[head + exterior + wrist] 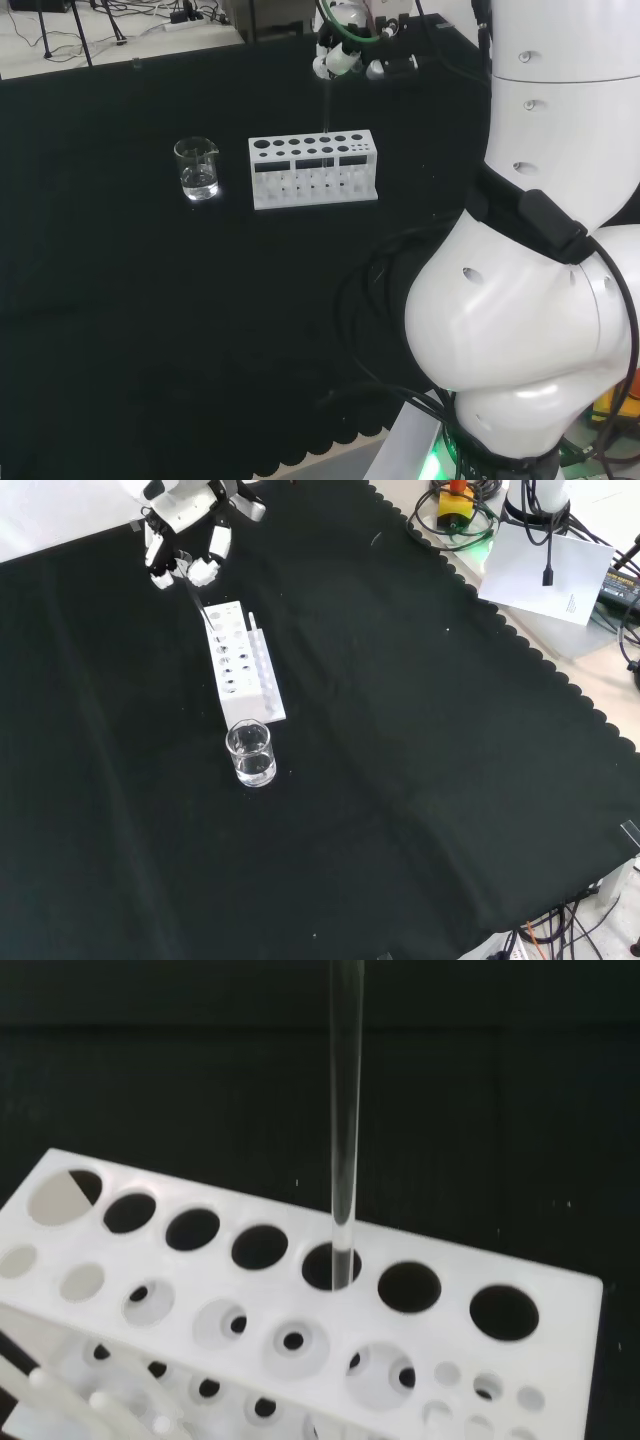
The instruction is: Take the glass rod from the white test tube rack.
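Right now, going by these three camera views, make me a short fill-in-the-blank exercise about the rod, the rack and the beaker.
1. The glass rod stands in a hole of the white ____.
2. The hand is ____ the rack, at the rod's top.
3. In the head view, the beaker stands to the rack's ____.

Missing words: rack; above; left

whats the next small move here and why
Probably a straight lift upward. The robot hand is above the white test tube rack with its fingers closed around the top of the glass rod, whose lower end still sits in a rack hole. Lifting along the rod's axis should clear the hole without tipping the rack.
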`<state>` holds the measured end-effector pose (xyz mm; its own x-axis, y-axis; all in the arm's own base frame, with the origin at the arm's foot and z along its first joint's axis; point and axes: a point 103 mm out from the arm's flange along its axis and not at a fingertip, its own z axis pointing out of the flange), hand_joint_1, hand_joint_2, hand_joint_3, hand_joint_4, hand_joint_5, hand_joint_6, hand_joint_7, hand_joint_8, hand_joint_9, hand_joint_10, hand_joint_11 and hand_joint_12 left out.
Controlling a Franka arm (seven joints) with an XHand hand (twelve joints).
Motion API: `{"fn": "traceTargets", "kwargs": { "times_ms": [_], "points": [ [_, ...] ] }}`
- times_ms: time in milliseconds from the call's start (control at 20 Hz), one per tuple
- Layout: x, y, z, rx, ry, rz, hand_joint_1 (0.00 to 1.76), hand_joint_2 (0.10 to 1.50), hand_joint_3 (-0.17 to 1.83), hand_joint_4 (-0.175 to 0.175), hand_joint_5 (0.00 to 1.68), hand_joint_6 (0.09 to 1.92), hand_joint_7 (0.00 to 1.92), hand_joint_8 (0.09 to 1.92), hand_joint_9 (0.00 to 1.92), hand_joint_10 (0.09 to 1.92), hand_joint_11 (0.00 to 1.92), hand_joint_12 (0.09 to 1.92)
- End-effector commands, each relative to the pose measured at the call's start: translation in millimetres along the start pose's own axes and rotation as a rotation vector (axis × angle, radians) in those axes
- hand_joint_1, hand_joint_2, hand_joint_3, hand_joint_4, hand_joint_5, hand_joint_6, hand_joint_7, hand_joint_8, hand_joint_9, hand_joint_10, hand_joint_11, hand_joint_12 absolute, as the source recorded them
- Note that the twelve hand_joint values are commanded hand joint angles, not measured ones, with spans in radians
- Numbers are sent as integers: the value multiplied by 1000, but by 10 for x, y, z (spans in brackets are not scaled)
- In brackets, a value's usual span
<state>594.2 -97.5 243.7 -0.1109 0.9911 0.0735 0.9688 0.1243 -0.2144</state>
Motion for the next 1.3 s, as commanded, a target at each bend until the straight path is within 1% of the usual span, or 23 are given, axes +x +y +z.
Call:
{"fn": "traceTargets", "kwargs": {
  "times_ms": [50,100,150,250,350,450,550,800,1050,1150,1300],
  "points": [
    [89,-20,-5,-81,-24,-5,1074,1005,376,-175,827,1180,1185,1134,1404,1043,1468,1144],
    [109,-21,-3,-94,-33,-4,1103,1013,342,-175,854,1190,1199,1162,1441,1037,1571,1105],
    [137,-23,-6,-112,-44,-2,1163,994,359,-175,859,1131,1135,1217,1470,1045,1636,1067],
    [178,-42,-29,-158,-53,-4,1237,943,430,-175,873,1027,1053,1294,1517,1064,1675,1019],
    [210,-71,-68,-174,-59,-8,1265,885,517,-175,908,967,1040,1321,1543,1062,1674,998],
    [239,-103,-128,-182,-58,-14,1275,837,593,-175,937,938,1046,1332,1567,1046,1662,995],
    [279,-146,-224,-185,-54,-19,1280,816,620,-175,962,903,1054,1332,1593,1022,1657,998],
    [367,-282,-451,-185,-55,-16,1286,810,605,-175,1000,829,1066,1309,1622,990,1654,998],
    [443,-454,-634,-164,-58,-11,1289,808,596,-175,1020,791,1071,1299,1643,973,1658,997],
    [472,-531,-716,-168,-57,-15,1289,806,597,-175,1023,786,1071,1299,1645,973,1658,998],
    [546,-655,-879,-198,-54,-25,1290,801,601,-175,1032,772,1076,1294,1652,970,1658,1005]
  ]
}}
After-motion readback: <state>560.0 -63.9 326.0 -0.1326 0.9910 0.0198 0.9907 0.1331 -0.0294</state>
